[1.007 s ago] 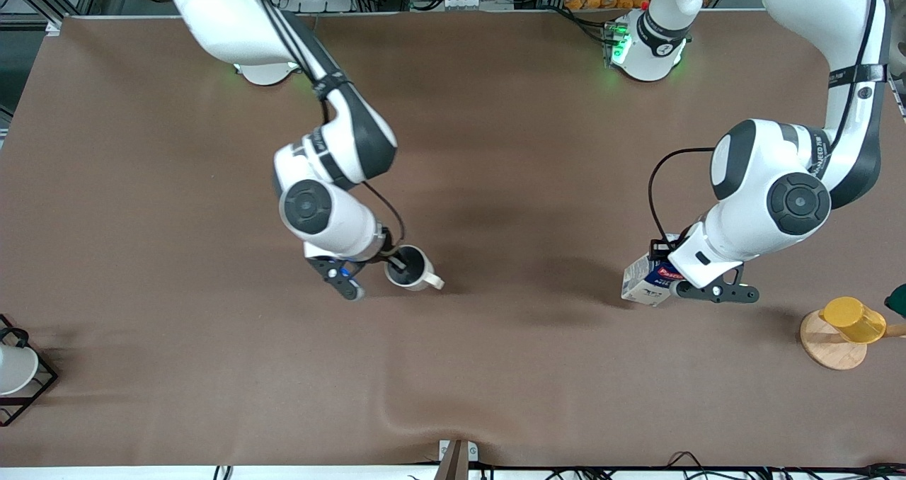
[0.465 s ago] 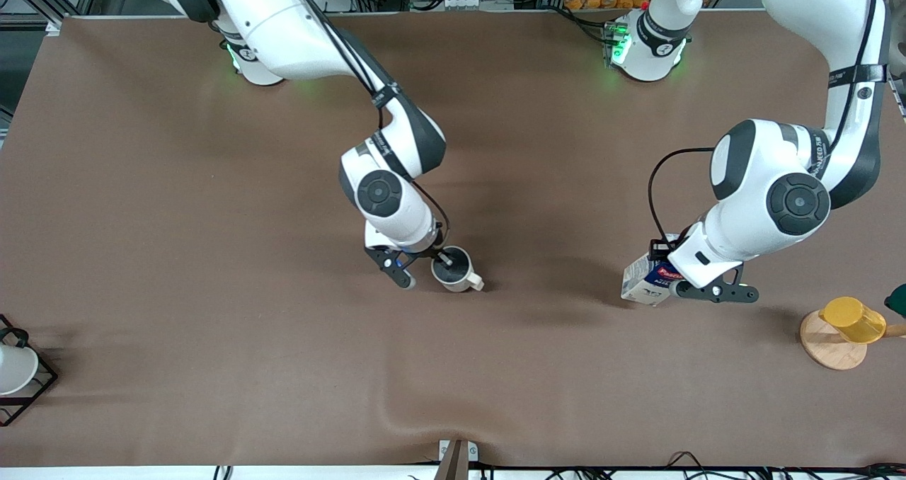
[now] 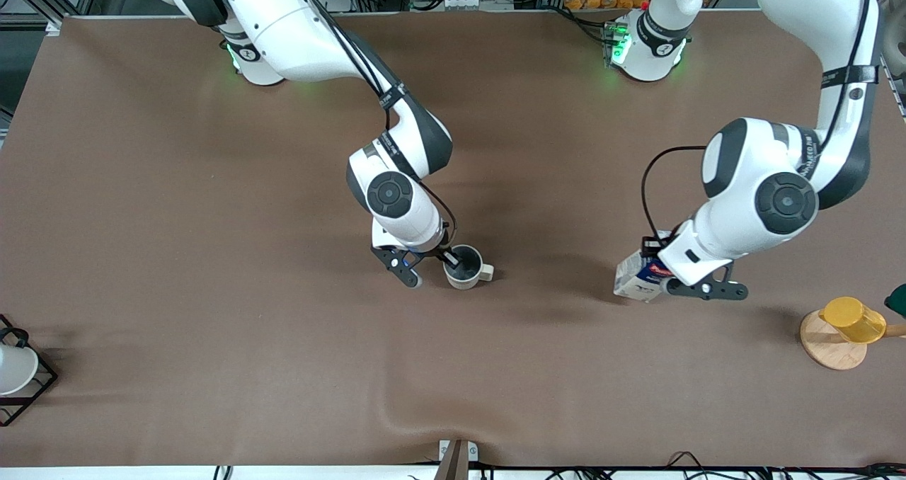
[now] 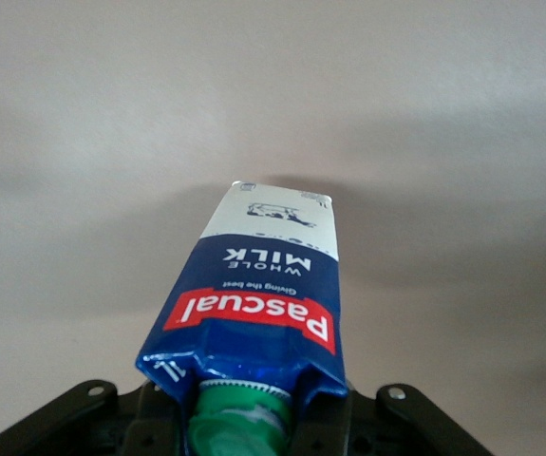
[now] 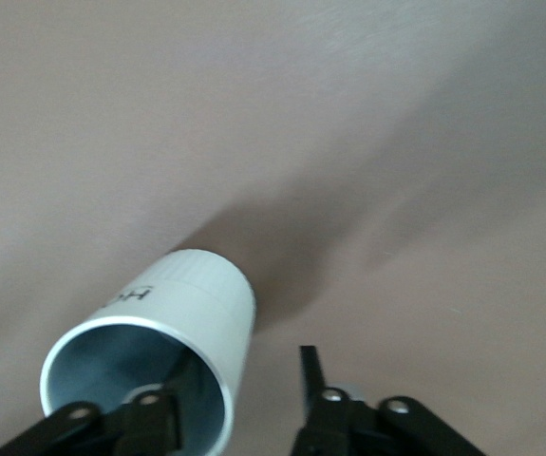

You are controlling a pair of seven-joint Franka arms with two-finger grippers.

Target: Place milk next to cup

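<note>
The cream-white cup (image 3: 468, 270) stands near the middle of the brown table. My right gripper (image 3: 432, 267) is open at it. One finger is inside the cup and the other is outside, clear of its wall. The right wrist view shows the cup (image 5: 192, 304) and the right gripper (image 5: 239, 380) the same way. My left gripper (image 3: 665, 276) is shut on the top of the milk carton (image 3: 635, 280) and holds it. The left wrist view shows the carton (image 4: 258, 285) with its green cap (image 4: 239, 418) between the jaws of the left gripper (image 4: 244, 423).
A yellow cup (image 3: 853, 318) hangs on a wooden stand (image 3: 824, 352) at the left arm's end. A white cup (image 3: 13, 368) sits in a black wire rack at the right arm's end. The cloth has a ripple (image 3: 396, 409) near the front edge.
My right gripper has moved toward the left arm's end, and the cup has moved with it. My left gripper has shifted the milk carton slightly toward the cup.
</note>
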